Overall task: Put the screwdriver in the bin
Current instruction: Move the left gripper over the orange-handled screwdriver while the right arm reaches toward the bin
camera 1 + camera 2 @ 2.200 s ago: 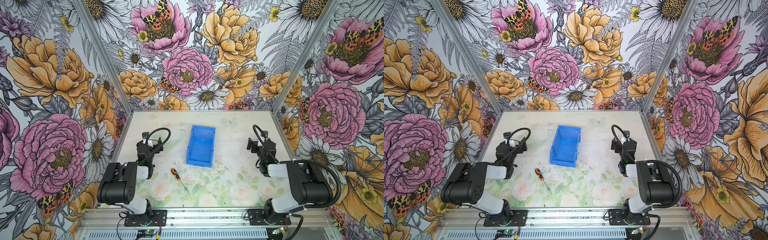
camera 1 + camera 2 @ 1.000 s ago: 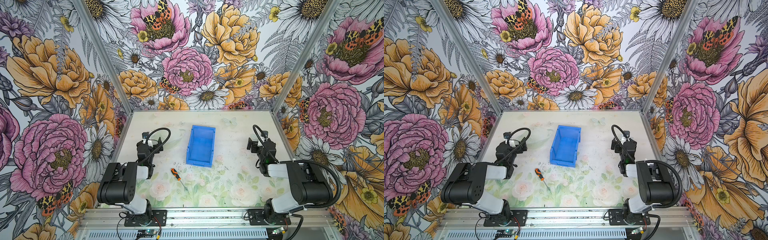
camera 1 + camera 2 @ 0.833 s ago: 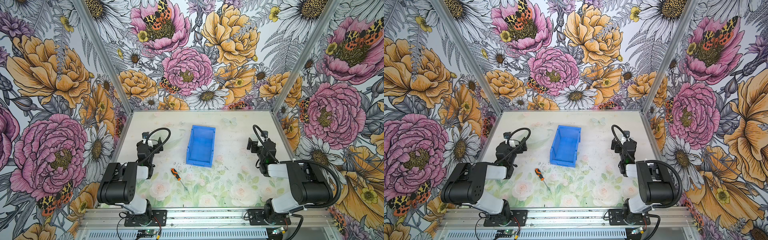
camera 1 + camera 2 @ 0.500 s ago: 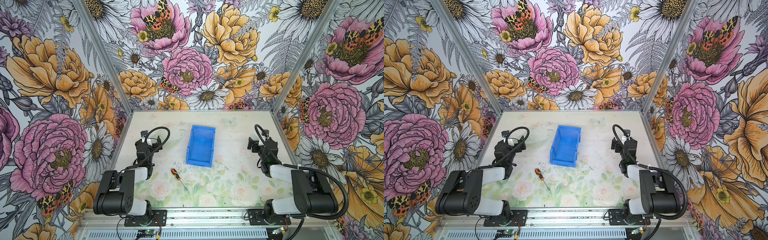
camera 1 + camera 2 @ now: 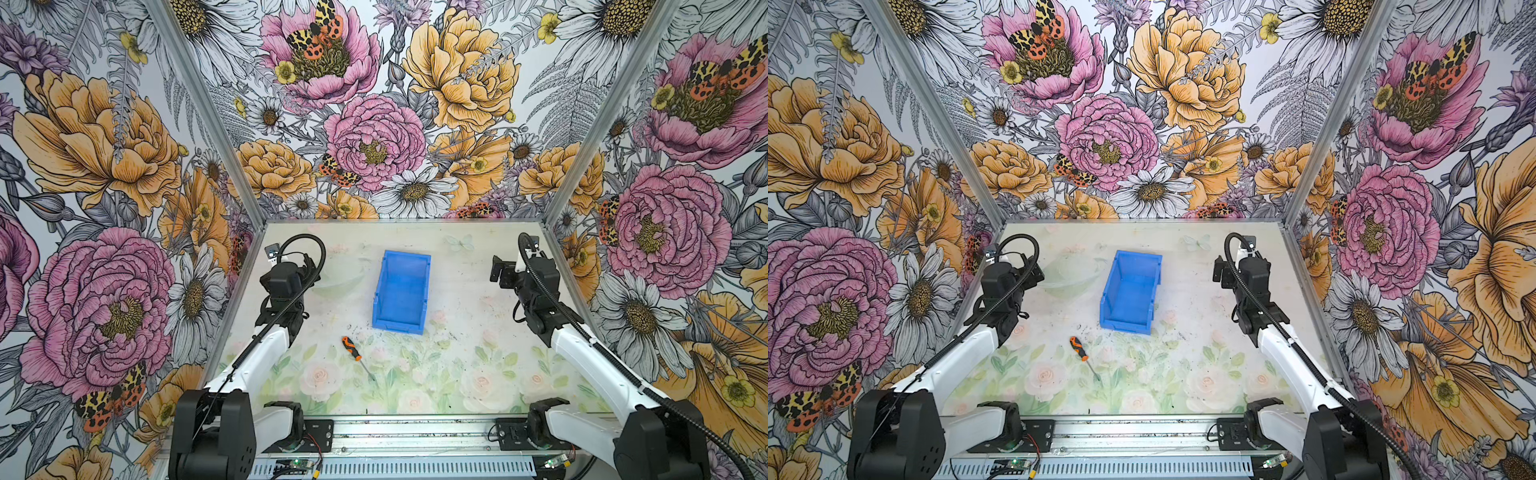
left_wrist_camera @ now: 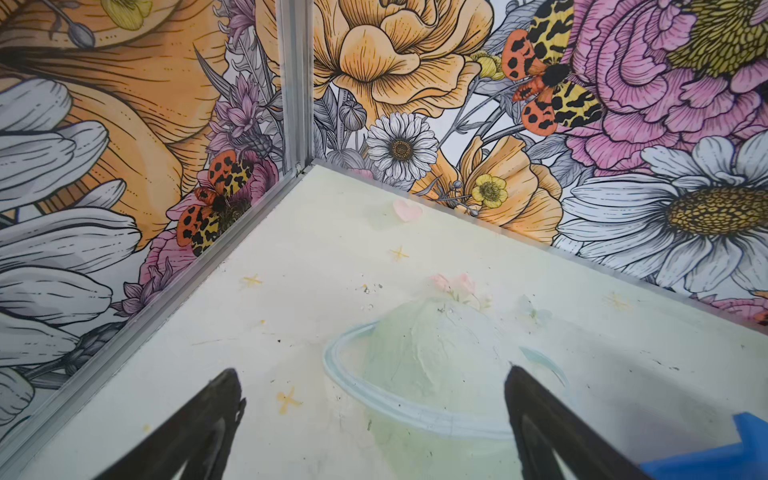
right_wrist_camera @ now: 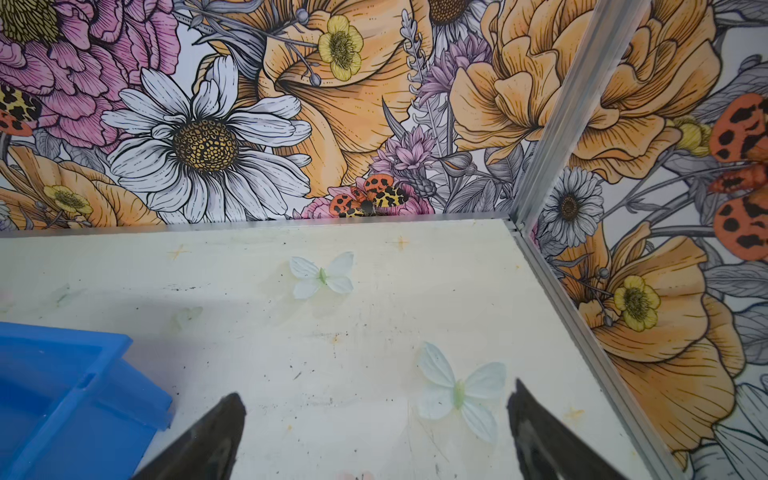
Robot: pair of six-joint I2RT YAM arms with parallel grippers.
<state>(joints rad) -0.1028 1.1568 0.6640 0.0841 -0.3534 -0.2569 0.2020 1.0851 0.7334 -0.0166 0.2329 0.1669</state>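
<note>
Small orange-and-black-handled screwdriver [image 5: 352, 350] laid near table [image 5: 478, 291] front edge, before bright blue rectangular plastic bin [image 5: 399, 326], shaft pointed front-right. Nearer left gripper [image 6: 370, 374] spread wide, empty, aimed away at back-left corner; right gripper [image 7: 376, 395] likewise wide, empty.

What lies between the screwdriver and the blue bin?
Only bare tabletop with dark specks; both top views show the screwdriver lying apart from the front lip of the blue bin.

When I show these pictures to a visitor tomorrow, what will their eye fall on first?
Most likely the huge pink, orange and white flower-print walls enclosing the whole cell. Next, the bright blue rectangular plastic bin standing empty mid-table, and the small orange-and-black-handled screwdriver lying on the pale floral table just in front of the bin's low lip, not touching it.
</note>
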